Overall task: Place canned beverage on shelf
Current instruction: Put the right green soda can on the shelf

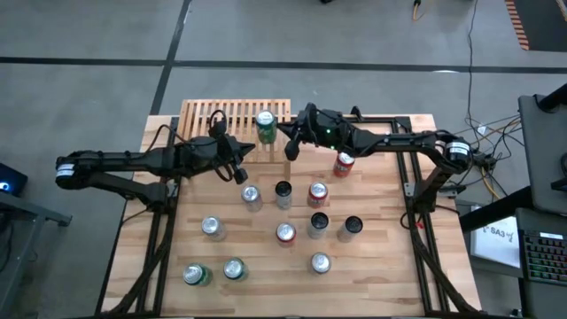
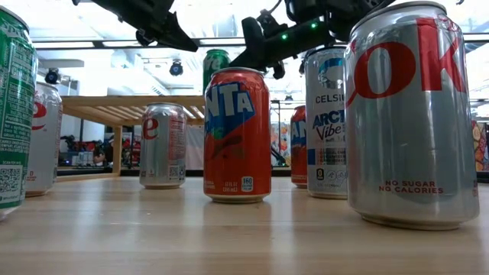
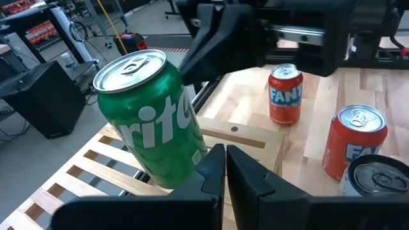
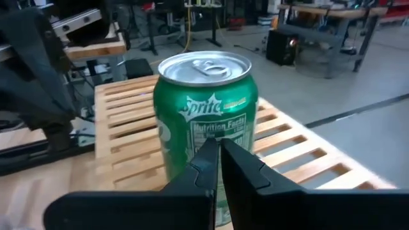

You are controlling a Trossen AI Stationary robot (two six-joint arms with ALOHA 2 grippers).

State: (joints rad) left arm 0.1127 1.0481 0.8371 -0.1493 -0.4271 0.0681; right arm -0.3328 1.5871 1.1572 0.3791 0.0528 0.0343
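A green Sprite can (image 1: 265,126) stands upright on its base on the slatted light-wood shelf (image 1: 221,113) at the table's far edge, near the shelf's right end. My right gripper (image 1: 290,151) is shut and hovers just right of and nearer than the can; in its wrist view the shut fingers (image 4: 219,144) point at the can (image 4: 206,121). My left gripper (image 1: 241,174) is shut too, raised off the shelf's near right corner, with the can (image 3: 150,115) ahead of it. Neither gripper holds anything.
Several more cans stand loose on the table nearer than the shelf: an orange Fanta (image 1: 344,163) on the right, a silver one (image 1: 252,196), a black one (image 1: 283,190), a red one (image 1: 317,193), green ones (image 1: 197,275) near the front. The rest of the shelf top (image 1: 208,120) is bare.
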